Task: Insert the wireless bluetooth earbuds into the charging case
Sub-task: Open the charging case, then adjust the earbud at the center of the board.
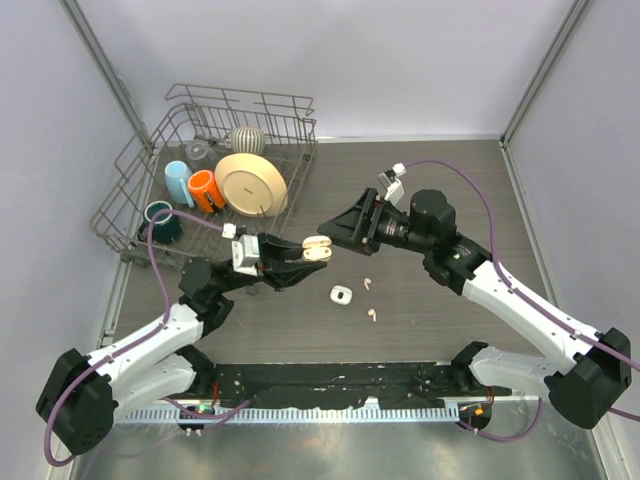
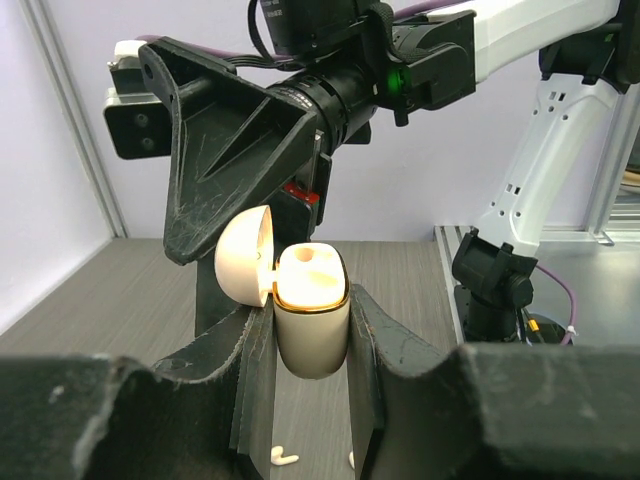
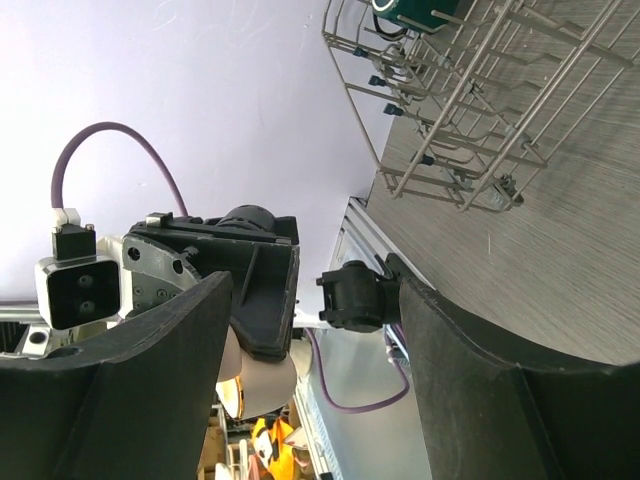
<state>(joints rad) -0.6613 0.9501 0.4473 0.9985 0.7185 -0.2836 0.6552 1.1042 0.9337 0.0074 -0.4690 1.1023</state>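
Note:
My left gripper (image 1: 312, 250) is shut on the cream charging case (image 1: 318, 250) and holds it above the table. In the left wrist view the case (image 2: 311, 335) stands upright between my fingers (image 2: 250, 350) with its lid (image 2: 243, 255) swung open to the left. My right gripper (image 1: 332, 236) is open and empty, its tips just beside and above the case, and it also shows in the right wrist view (image 3: 310, 290). Two white earbuds (image 1: 367, 283) (image 1: 371, 314) lie on the table right of the case. One earbud (image 2: 283, 459) shows below the case. The other earbud is partly in view.
A second small white case (image 1: 341, 295) lies on the table between my grippers. A wire dish rack (image 1: 135, 185) at the back left holds cups and a cream plate (image 1: 250, 184). A black strip runs along the near edge (image 1: 330, 385).

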